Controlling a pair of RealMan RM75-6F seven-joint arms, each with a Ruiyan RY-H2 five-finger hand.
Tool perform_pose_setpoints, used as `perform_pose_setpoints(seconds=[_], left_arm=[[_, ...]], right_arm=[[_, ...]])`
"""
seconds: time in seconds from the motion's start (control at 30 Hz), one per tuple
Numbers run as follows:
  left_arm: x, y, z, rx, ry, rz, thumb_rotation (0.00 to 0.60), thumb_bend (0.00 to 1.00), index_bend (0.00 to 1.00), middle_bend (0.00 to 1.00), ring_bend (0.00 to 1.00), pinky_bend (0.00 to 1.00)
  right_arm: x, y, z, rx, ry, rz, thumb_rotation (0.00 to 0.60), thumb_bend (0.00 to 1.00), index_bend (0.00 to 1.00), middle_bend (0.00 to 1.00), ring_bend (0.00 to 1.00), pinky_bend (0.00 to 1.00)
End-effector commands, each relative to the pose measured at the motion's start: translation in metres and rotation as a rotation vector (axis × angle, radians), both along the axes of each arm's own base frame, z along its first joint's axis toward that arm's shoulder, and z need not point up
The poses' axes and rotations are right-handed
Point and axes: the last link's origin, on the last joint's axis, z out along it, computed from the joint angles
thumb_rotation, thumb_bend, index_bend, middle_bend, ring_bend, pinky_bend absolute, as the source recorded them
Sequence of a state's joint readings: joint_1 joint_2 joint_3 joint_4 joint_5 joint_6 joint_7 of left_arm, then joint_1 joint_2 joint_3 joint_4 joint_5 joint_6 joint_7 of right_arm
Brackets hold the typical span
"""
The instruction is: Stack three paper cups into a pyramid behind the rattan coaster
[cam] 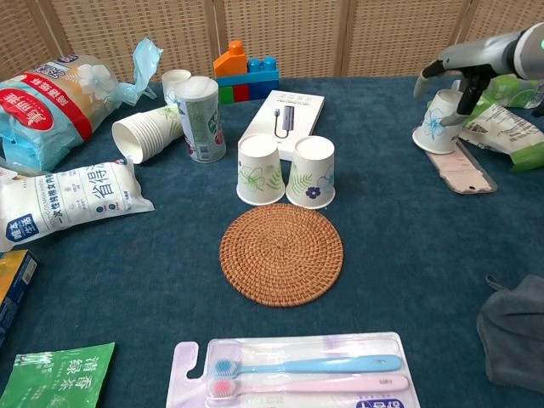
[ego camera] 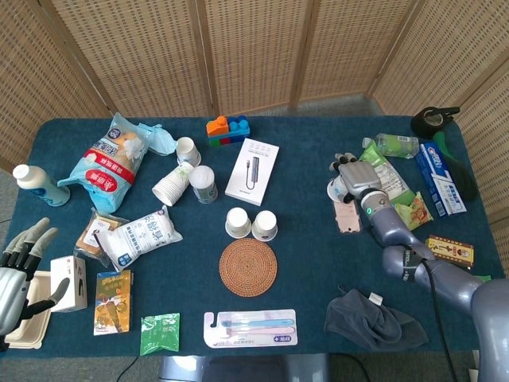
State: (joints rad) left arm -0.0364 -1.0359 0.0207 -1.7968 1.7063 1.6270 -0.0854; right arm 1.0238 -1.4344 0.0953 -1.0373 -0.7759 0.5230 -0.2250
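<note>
Two upside-down paper cups (ego camera: pixel 238 222) (ego camera: pixel 265 225) stand side by side just behind the rattan coaster (ego camera: pixel 248 267); in the chest view they are the leaf-print cup (cam: pixel 259 168), the flower-print cup (cam: pixel 311 172) and the coaster (cam: pixel 281 253). A third upside-down cup (cam: pixel 436 123) with a blue flower sits at the far right on a pink card (cam: pixel 466 168). My right hand (ego camera: pixel 357 178) hangs over this cup (ego camera: pixel 339 190), fingers (cam: pixel 466 100) down on both sides; one touches its right side, the left ones stand apart from it. My left hand (ego camera: pixel 17 274) hovers open above the table's near left corner.
A sideways stack of paper cups (cam: pixel 144 132), a green-and-white can (cam: pixel 201 119) and a white box (cam: pixel 285 115) lie behind the cup pair. Snack bags (ego camera: pixel 382 179) crowd the right hand's far side. A toothbrush pack (cam: pixel 293 372) and grey cloth (ego camera: pixel 374 318) lie at the front.
</note>
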Motion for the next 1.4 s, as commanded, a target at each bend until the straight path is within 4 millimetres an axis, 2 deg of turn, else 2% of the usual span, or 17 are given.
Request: perform_pose_setpoints(seconds=[0.03,0.4,0.9,1.13,1.4], left_arm=[[0.000,-0.001,0.001,0.004,0.002,0.002,0.600,0.40,0.05,0.00,0.00,0.10],[0.001,-0.002,0.001,0.005,0.002,0.001,0.600,0.40,0.05,0.00,0.00,0.11],[0.003,0.001,0.000,0.005,0.004,-0.010,0.600,0.40,0.05,0.00,0.00,0.17],[0.005,0.004,-0.002,-0.002,0.003,-0.017,0.600,0.40,0.05,0.00,0.00,0.17],[0.007,0.008,-0.006,-0.011,0.000,-0.030,0.600,0.40,0.05,0.00,0.00,0.18]], right_arm=[[-0.005,-0.001,-0.002,-0.002,-0.008,-0.012,0.600,0.38,0.24,0.07,0.00,0.33],[-0.018,-0.005,0.001,-0.014,-0.009,-0.023,0.600,0.40,0.32,0.15,0.00,0.41],[-0.023,-0.002,0.000,-0.020,0.000,-0.004,0.600,0.43,0.45,0.29,0.15,0.55],[-0.013,0.005,0.007,-0.019,0.019,0.048,0.600,0.43,0.44,0.29,0.15,0.55],[0.008,0.023,0.020,0.000,0.024,0.107,0.600,0.43,0.44,0.29,0.15,0.55]])
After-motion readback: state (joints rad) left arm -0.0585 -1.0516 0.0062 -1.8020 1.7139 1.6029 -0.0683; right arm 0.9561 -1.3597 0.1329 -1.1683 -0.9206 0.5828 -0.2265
